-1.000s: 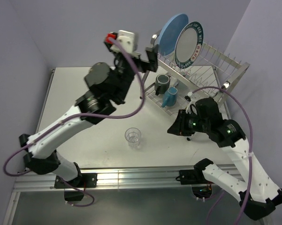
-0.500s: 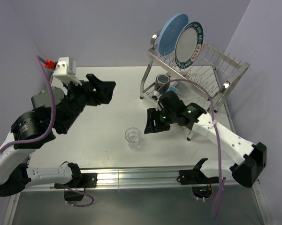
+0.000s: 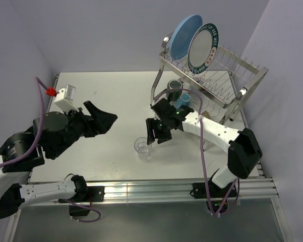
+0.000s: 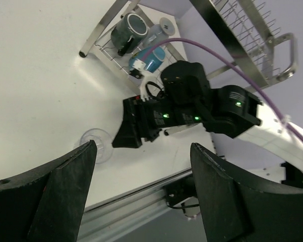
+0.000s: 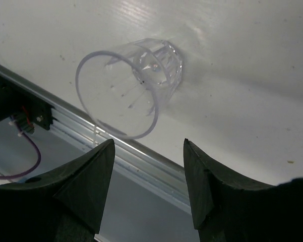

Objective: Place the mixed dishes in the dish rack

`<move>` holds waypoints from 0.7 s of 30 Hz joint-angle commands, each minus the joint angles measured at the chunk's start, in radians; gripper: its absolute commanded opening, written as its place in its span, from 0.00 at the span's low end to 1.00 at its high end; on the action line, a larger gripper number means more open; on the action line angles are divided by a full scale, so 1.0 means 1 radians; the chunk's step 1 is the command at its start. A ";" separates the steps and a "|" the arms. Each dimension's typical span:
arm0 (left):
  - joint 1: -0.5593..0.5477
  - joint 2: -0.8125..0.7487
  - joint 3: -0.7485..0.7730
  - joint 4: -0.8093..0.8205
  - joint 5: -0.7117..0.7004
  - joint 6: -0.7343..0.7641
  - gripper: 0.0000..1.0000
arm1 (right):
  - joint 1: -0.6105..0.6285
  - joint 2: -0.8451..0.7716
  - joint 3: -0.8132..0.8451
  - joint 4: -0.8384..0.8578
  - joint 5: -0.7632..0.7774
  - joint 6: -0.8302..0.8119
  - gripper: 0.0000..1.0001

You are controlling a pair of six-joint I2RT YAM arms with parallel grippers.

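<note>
A clear glass (image 3: 143,147) (image 4: 93,143) (image 5: 136,91) stands upright on the white table near its front edge. My right gripper (image 3: 156,133) (image 5: 148,151) hangs just above and right of it, open, with nothing between its fingers. My left gripper (image 3: 103,117) (image 4: 143,151) is open and empty over the left half of the table, pointing toward the glass. The silver dish rack (image 3: 232,70) stands at the back right. It holds a light-blue plate (image 3: 184,35) and a teal-rimmed white plate (image 3: 205,46) on top, and a dark mug (image 3: 175,86) (image 4: 128,31) and light-blue cup (image 3: 183,101) (image 4: 152,58) below.
The metal rail (image 3: 151,189) (image 5: 141,166) along the table's front edge runs close to the glass. The rack's slanted legs (image 3: 154,93) stand right behind my right arm. Purple cables (image 3: 204,146) loop off both arms.
My left arm has pulled back from the rack to the left side of the table. My right arm has swung left to the glass, and its jaws have opened.
</note>
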 commanded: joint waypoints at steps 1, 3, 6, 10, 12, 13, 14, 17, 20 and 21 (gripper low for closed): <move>-0.001 -0.023 -0.008 -0.026 0.039 -0.086 0.80 | 0.008 0.037 0.068 0.041 0.031 -0.003 0.64; -0.001 -0.028 -0.020 -0.032 0.057 -0.112 0.80 | 0.012 0.073 0.080 0.038 0.052 -0.002 0.63; -0.001 -0.037 -0.041 -0.020 0.080 -0.129 0.80 | 0.015 0.105 0.082 0.051 0.054 -0.002 0.61; -0.001 -0.048 -0.054 -0.010 0.093 -0.141 0.80 | 0.024 0.143 0.086 0.058 0.061 0.000 0.57; -0.001 -0.051 -0.054 -0.012 0.094 -0.147 0.81 | 0.028 0.159 0.077 0.069 0.064 0.001 0.55; -0.001 -0.053 -0.054 -0.013 0.096 -0.149 0.81 | 0.034 0.162 0.074 0.074 0.064 0.003 0.54; -0.001 -0.053 -0.052 -0.016 0.096 -0.150 0.81 | 0.036 0.169 0.072 0.080 0.063 0.004 0.54; -0.001 -0.053 -0.051 -0.024 0.100 -0.158 0.81 | 0.047 0.188 0.072 0.087 0.069 0.004 0.49; -0.001 -0.048 -0.049 -0.026 0.108 -0.162 0.81 | 0.057 0.200 0.072 0.094 0.074 0.009 0.42; -0.001 -0.045 -0.046 -0.026 0.111 -0.162 0.81 | 0.059 0.202 0.072 0.094 0.075 0.009 0.37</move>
